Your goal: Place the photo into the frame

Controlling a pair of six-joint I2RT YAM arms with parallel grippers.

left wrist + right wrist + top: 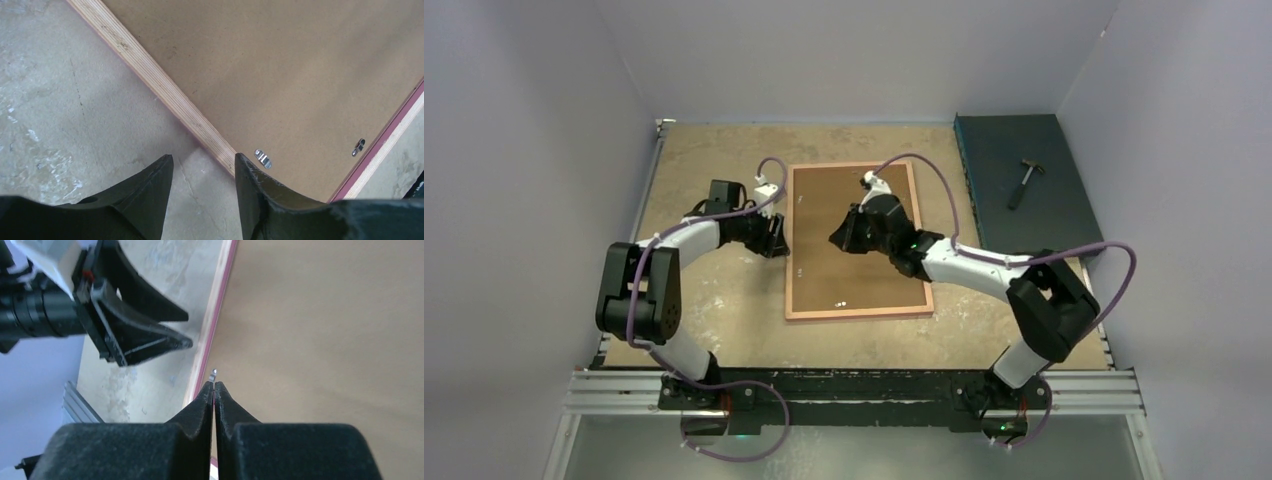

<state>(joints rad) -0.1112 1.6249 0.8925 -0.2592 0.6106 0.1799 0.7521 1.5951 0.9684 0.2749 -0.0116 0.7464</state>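
**Progress: seemingly late, with one key thing hidden**

The large, thin-railed rectangular picture frame (859,313) lies flat on the bench with its back upward. Its light wood-coloured rails show, with a pink edge alongside them. Inside the rails sits the brown hardboard backing board (824,205), filling the opening. The photo appears in no view (it may lie under the board, but that cannot be told). I judge the insertion either done or impossible to confirm, and what is left seems to be securing the board.

The left pincer (202,161) hangs at the frame's left rail with its fingers apart, gripping nothing. One finger is over bare bench and the other is at the rail. The right pincer (214,386) is over the board close to that same rail. Its tips are pressed together with nothing seen between them, and a tiny metal piece sits just beyond. Small silver turn clips (262,158) sit on the board near the rails.

Plain pale grey walls (534,150) close in on three sides. The bench (714,310) is a worn, mottled tan surface. A dark teal mat (989,150) lies at its far right, carrying a small hammer (1025,181).
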